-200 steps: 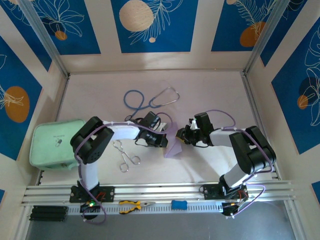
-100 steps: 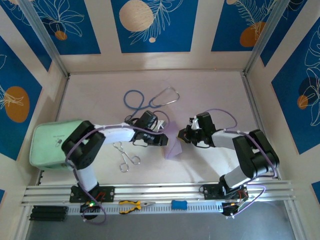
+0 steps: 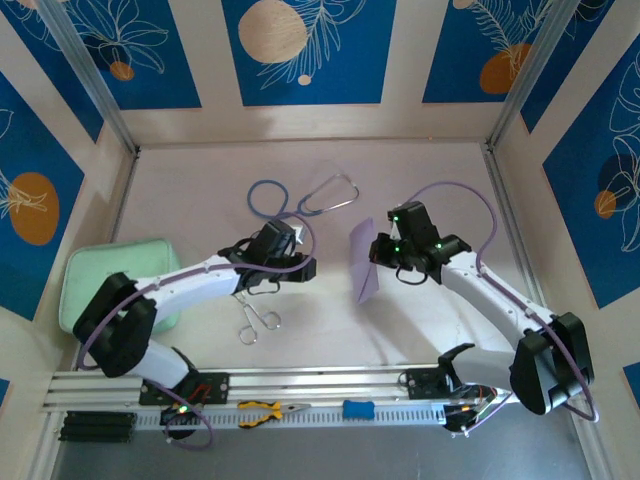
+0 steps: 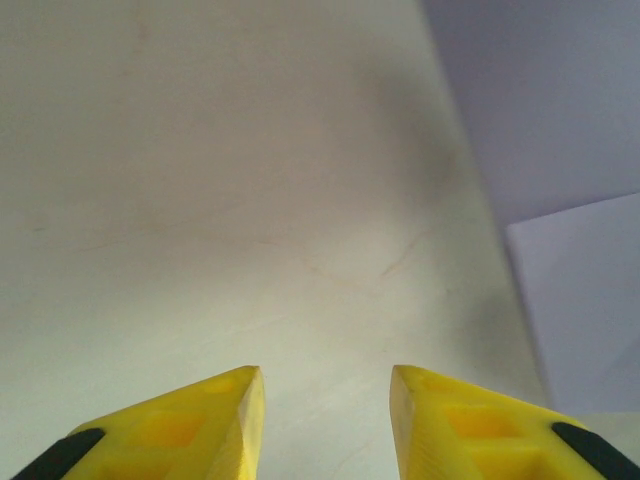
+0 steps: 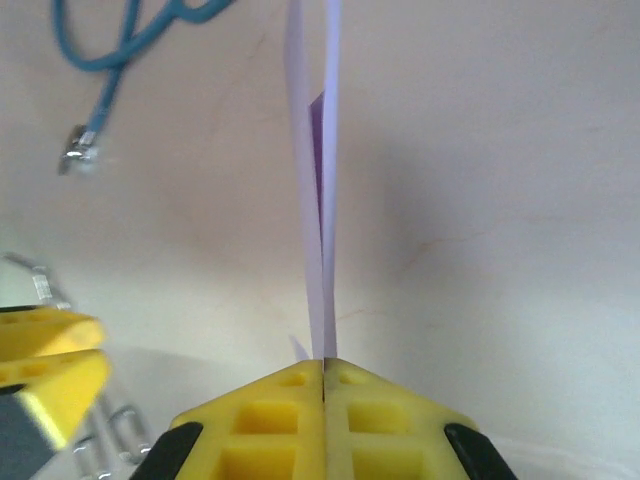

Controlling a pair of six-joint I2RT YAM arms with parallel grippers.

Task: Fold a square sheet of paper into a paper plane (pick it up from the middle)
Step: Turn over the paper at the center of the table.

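Now: right gripper [image 5: 323,365] pinches the square sheet of paper [image 5: 322,200]

A pale table [image 3: 430,180] spreads under both arms. The mint-green pouch [image 3: 100,285] sits at its left edge, partly under the left arm. The square sheet of paper, doubled over, is held up above the table's middle. Its two layers rise from the right gripper's closed jaws, which clamp its near edge. The left gripper [image 4: 325,400] hovers to the left of the sheet, apart from it. Its jaws are narrowly parted over bare table and hold nothing. A blue stethoscope [image 3: 300,198] lies behind it. Metal forceps [image 3: 255,318] lie in front, beside the left arm. Small pliers [image 3: 270,409] rest on the front rail.
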